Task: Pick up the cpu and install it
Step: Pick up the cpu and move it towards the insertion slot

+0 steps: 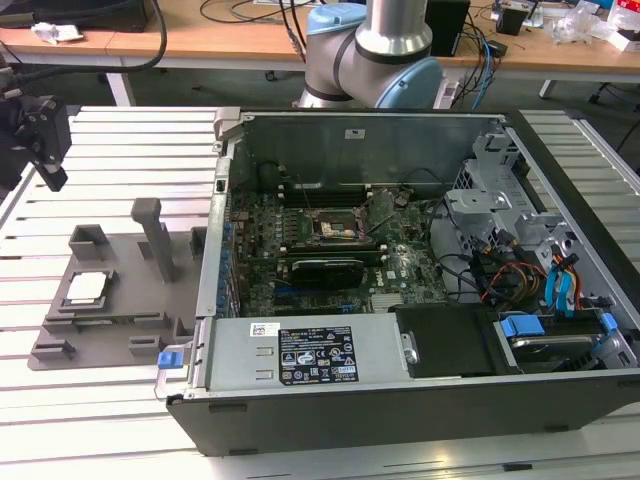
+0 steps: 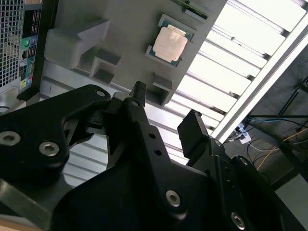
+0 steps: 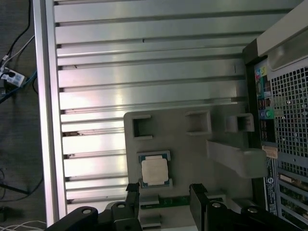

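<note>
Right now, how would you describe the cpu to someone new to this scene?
On the slatted table, a grey plastic tray lies beside the open computer case, toward the exterior view's left. The cpu is the flat square chip in that tray, its only silver-topped piece among grey posts.

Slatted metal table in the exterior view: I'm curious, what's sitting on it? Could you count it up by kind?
cpu, lying in the tray: 1
grey tray: 1
open computer case: 1
Total: 3
</note>
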Controlling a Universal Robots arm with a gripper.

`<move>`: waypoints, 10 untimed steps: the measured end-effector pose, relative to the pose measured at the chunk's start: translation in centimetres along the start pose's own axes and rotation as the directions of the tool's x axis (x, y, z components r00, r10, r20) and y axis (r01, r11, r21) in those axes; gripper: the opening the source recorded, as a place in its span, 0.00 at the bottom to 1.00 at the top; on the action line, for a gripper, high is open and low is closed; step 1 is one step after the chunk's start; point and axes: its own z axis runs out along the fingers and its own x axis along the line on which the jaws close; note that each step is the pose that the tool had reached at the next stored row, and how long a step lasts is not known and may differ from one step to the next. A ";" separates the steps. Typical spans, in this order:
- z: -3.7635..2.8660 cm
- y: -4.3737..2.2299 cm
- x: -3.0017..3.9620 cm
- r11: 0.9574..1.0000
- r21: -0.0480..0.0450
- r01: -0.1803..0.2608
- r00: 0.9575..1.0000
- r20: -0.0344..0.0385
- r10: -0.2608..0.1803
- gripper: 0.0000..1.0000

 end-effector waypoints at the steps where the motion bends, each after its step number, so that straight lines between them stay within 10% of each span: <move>1: 0.05 0.00 0.00 1.000 0.000 0.000 1.000 0.000 0.000 0.55; 10: 0.73 -0.02 0.02 1.000 0.000 0.000 1.000 0.000 0.000 0.55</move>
